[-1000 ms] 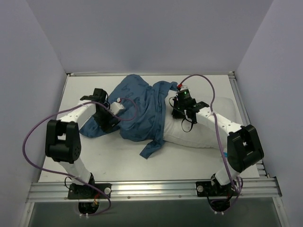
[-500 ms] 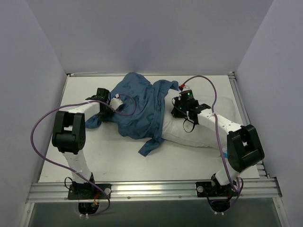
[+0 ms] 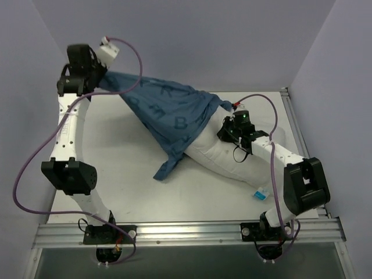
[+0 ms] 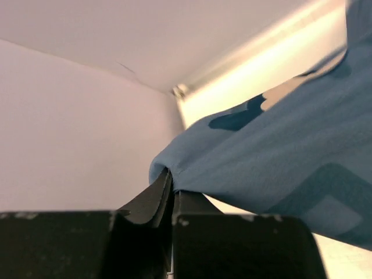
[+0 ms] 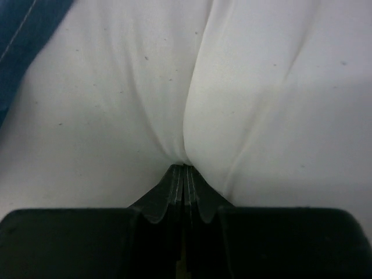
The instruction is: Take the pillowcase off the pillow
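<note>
The dark blue printed pillowcase (image 3: 168,110) stretches taut from the raised left gripper (image 3: 100,80) down to the pillow's far end, a loose flap trailing onto the table. My left gripper (image 4: 170,181) is shut on a fold of the pillowcase (image 4: 279,157), high above the table's back left. The white pillow (image 3: 218,154) lies diagonally on the table, mostly uncovered, its tag (image 3: 261,193) at the near right corner. My right gripper (image 3: 232,129) presses on the pillow's upper part; in the right wrist view the gripper (image 5: 184,170) is shut on a pinch of the pillow (image 5: 244,87).
The white table (image 3: 116,168) is ringed by grey-lilac walls at the back and both sides. A metal rail (image 3: 186,232) runs along the near edge with both arm bases. Purple cables loop off each arm.
My left gripper closed on the pillowcase and rose high toward the back left, pulling the cover taut. The pillow swung diagonal; the right gripper stayed pinched on it.
</note>
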Robot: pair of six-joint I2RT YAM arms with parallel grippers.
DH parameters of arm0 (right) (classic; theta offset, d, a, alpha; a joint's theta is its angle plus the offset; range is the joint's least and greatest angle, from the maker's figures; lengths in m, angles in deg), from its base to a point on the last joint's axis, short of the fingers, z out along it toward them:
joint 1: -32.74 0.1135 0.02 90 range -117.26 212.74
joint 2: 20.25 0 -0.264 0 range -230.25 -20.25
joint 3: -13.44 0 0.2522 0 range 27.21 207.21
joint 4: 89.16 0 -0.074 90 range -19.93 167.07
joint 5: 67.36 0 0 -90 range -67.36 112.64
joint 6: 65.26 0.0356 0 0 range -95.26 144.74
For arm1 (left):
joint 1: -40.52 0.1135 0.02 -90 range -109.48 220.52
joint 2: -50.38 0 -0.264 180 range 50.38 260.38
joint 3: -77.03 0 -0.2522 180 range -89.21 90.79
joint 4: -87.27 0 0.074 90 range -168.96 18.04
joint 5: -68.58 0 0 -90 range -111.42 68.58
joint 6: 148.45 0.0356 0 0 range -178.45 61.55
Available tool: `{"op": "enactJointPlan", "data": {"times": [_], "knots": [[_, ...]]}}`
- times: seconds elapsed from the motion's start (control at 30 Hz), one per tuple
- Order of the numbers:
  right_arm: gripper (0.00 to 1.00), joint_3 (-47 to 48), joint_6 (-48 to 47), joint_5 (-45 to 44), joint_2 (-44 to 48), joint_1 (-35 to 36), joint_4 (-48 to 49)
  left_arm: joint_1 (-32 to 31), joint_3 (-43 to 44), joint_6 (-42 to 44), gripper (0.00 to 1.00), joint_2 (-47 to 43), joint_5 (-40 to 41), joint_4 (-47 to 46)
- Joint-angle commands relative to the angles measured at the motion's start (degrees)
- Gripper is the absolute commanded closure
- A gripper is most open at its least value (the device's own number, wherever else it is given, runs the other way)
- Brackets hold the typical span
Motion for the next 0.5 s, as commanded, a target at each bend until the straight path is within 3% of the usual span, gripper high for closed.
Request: {"op": "enactJointPlan", "data": {"times": [0.0,0.07,0.17,0.27,0.47], "knots": [[1.0,-6.9,-4.1,-8.9,-2.7,-4.3,-20.4,3.7,23.4,1.1,0.98,-4.8,10.9,-4.0],[1.0,-7.9,-4.3,-8.9,-2.7,-4.6,-20.2,3.2,36.3,-0.3,0.98,-3.5,10.2,-2.3],[1.0,-8.4,-4.1,-8.6,-2.7,-4.7,-20.2,1.0,44.5,2.4,0.98,-1.0,10.8,-5.1],[1.0,-8.2,-4.1,-8.8,-2.4,-4.7,-20.5,-3.6,43.6,10.2,0.98,-2.0,14.1,-15.0],[1.0,-8.6,-4.0,-8.9,-2.1,-5.2,-20.2,-3.6,41.2,13.7,0.98,-1.5,17.1,-26.0]]}}
